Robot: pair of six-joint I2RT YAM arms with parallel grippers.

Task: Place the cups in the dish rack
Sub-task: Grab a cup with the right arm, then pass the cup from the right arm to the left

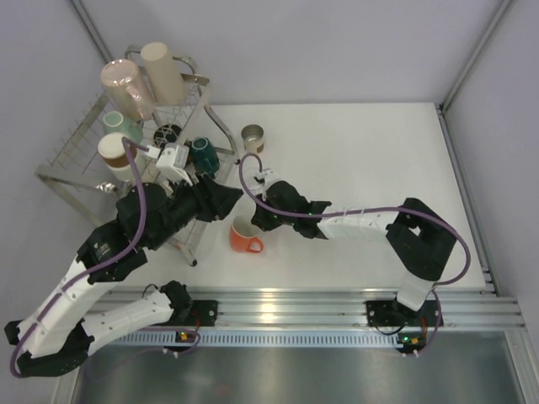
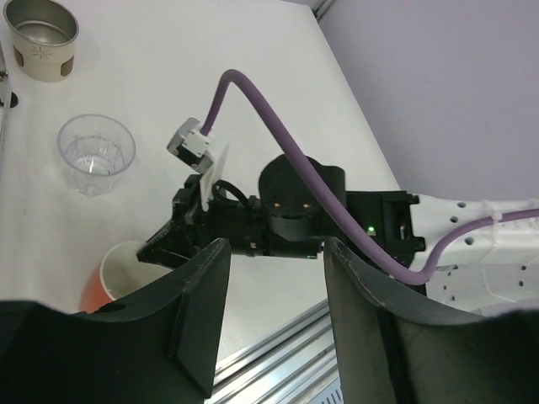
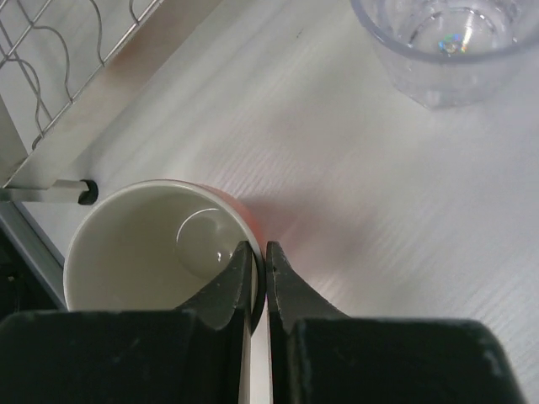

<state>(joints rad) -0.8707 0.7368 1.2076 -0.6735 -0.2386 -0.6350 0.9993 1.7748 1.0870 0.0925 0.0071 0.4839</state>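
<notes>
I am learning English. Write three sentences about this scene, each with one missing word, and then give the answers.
1. The right claw is shut on the rim of a mug whose outside is ____.
2. The left claw holds nothing; its jaws stand ____.
3. The clear glass stands upright on the ____, not in the dish rack.
Missing words: orange; open; table.

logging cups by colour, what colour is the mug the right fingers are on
The mug is orange outside, cream inside; the top view shows it best.
</notes>
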